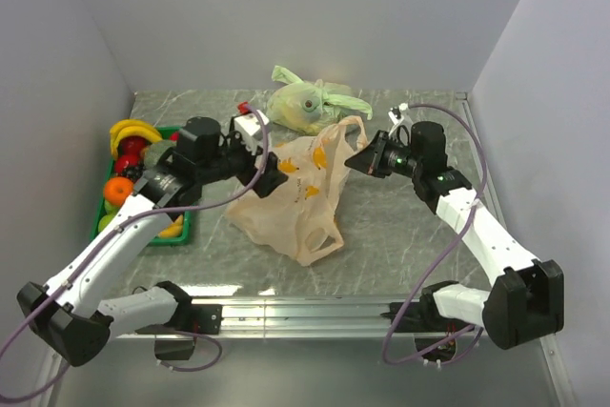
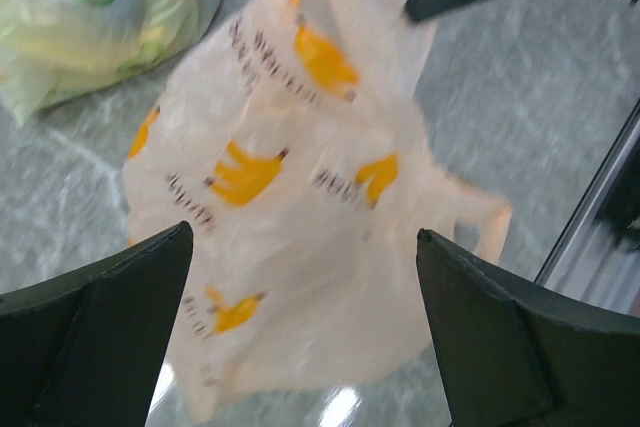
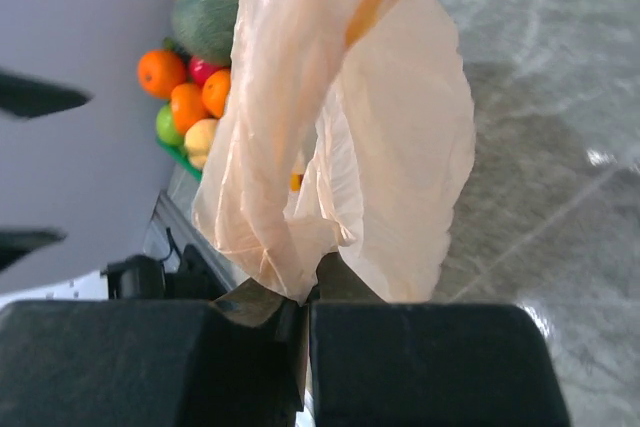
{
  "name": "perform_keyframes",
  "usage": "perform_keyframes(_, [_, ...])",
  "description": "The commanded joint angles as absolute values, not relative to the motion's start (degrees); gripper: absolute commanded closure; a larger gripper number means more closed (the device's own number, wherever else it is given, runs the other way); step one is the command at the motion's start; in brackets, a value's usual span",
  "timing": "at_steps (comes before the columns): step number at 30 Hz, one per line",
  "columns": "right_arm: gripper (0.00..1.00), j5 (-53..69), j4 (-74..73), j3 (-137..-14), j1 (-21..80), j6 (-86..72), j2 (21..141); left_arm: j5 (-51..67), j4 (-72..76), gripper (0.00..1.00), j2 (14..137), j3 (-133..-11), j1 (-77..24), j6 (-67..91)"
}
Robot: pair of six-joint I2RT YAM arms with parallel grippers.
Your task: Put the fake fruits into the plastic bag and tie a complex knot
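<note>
The peach-orange plastic bag (image 1: 295, 199) with banana prints lies flat and limp on the middle of the table, one edge lifted at the upper right. My right gripper (image 1: 360, 160) is shut on that edge; in the right wrist view the film (image 3: 330, 137) hangs from the closed jaws. My left gripper (image 1: 276, 176) is open and empty above the bag's left side; the bag (image 2: 300, 197) shows between its spread fingers (image 2: 110, 337). The fake fruits (image 1: 129, 169), a banana, oranges and red pieces, sit in a green tray at the left and also show in the right wrist view (image 3: 190, 97). No knot shows on this bag.
A pale green plastic bag (image 1: 307, 104), knotted, lies at the back centre. The green tray (image 1: 179, 235) stands by the left wall. A metal rail (image 1: 315, 310) runs along the near edge. Walls close in left, back and right.
</note>
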State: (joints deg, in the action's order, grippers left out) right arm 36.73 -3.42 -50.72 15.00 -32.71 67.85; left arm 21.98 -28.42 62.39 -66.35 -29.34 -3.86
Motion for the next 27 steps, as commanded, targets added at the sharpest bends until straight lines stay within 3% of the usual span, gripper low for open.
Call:
perform_keyframes(1, [1.00,30.85,-8.17,-53.17,14.94,-36.29,68.64,11.88,-18.03,0.01,63.63,-68.91,-36.35,3.60])
perform_keyframes(7, [1.00,32.25,-8.53,-54.49,14.85,-40.34,68.47,-14.62,-14.78,0.01,68.72,-68.21,-52.35,6.59])
perform_keyframes(16, [1.00,32.87,-9.40,-54.49,14.85,-40.87,66.62,-26.70,-15.28,0.01,81.20,-71.79,-57.66,8.35])
perform_keyframes(18, [1.00,33.40,-9.49,-54.40,14.94,-41.04,66.36,-29.17,-17.92,0.04,85.14,-73.21,-57.57,9.40])
perform_keyframes(21, [1.00,33.31,-10.37,-54.67,14.59,-40.26,65.39,-28.40,-19.50,0.30,86.75,-74.09,-55.99,10.54])
perform_keyframes(22, [1.00,32.70,-10.98,-55.19,14.59,-39.04,65.04,-27.00,-20.12,0.61,86.66,-75.05,-53.90,11.16])
perform_keyframes(24, [1.00,31.38,-12.12,-55.63,13.54,-37.63,65.13,-18.35,-21.61,0.89,84.83,-76.02,-51.17,14.31])
perform_keyframes(25, [1.00,30.59,-12.65,-56.68,13.01,-35.70,65.65,-13.50,-21.80,1.00,83.77,-76.46,-47.85,15.63])
perform_keyframes(26, [1.00,29.63,-13.44,-57.65,12.75,-34.38,66.26,-8.84,-21.36,1.00,82.45,-76.12,-46.16,18.69])
perform_keyframes(27, [1.00,28.58,-14.23,-58.87,12.31,-32.80,67.05,4.61,-19.88,1.00,78.96,-75.24,-44.05,20.29])
